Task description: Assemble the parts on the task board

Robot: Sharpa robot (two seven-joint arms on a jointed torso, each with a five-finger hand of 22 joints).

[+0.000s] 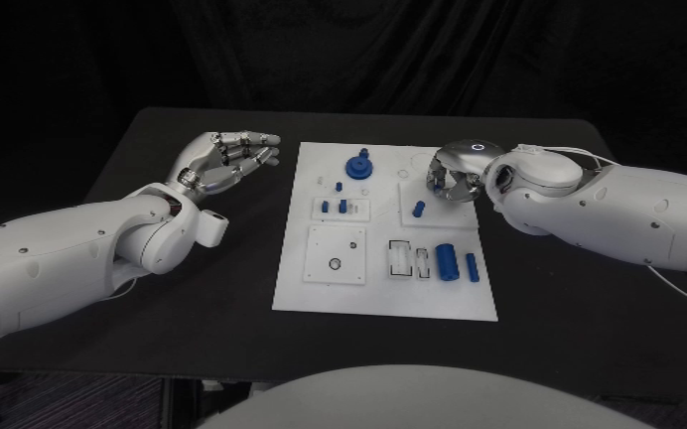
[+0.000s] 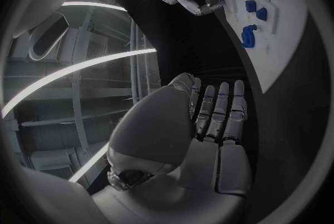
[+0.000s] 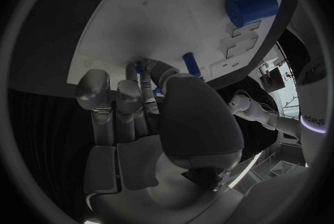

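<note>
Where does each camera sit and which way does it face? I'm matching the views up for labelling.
Head view: on the head, looking down at the board; both arms, left hand, right hand.
Left wrist view: behind the left hand, facing the board.
Right wrist view: behind the right hand, facing the board.
Shared: the board, and its large blue cylinder.

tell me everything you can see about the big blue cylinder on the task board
The big blue cylinder is a plain, smooth, matte piece, plastic by its look, and the thickest part near the front of the white task board. It lies on its side toward the board's right edge, between small pale blocks and a thinner blue rod. No hand touches it.
</note>
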